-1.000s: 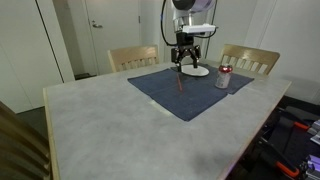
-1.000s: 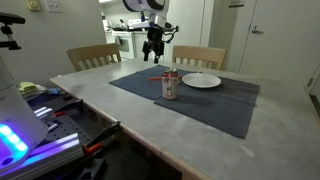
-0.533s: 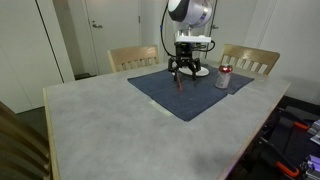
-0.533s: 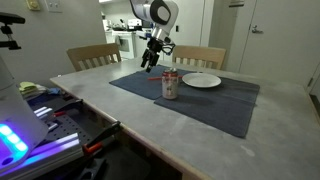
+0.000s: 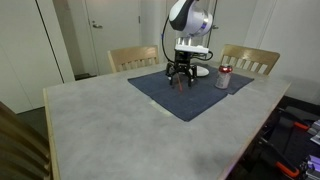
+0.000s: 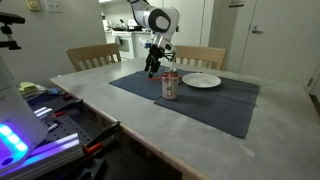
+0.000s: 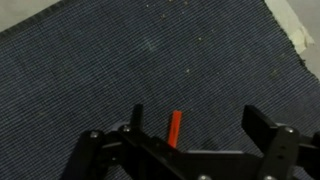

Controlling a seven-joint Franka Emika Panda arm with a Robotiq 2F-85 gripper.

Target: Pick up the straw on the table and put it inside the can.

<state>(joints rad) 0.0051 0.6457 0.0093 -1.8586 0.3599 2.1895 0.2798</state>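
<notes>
Jaws: the gripper [image 7: 192, 120] is spread wide and holds nothing. In the wrist view we see one finger at the lower left of the picture and one at the lower right, with bare weave between them.

Between them lies the straw [image 7: 175, 128], flat on the dark blue mat [image 7: 150, 50]. It sits nearer the finger on the picture's left than the other and, as far as we can tell, touches neither. Only a short red stretch shows; the rest runs down out of sight under the gripper's body.

Long axis: the straw runs up and down the wrist picture with a slight lean. That puts it roughly across the line from finger to finger, which we judge a fair alignment for closing, since the pads would meet it on its thin sides. A small sideways correction to centre it looks worthwhile. We cannot read the height above the mat from the wrist view. In both exterior views the gripper hangs low over the mat, but whether it touches is not clear.

Outward: the can [image 5: 224, 76] stands upright on the same mat, off to one side of the gripper and clearly apart from it. A white plate [image 5: 200, 71] lies beyond the gripper. The mat rests on the grey table [image 5: 90, 120].

Only one arm is here, so there is no choice of side.
</notes>
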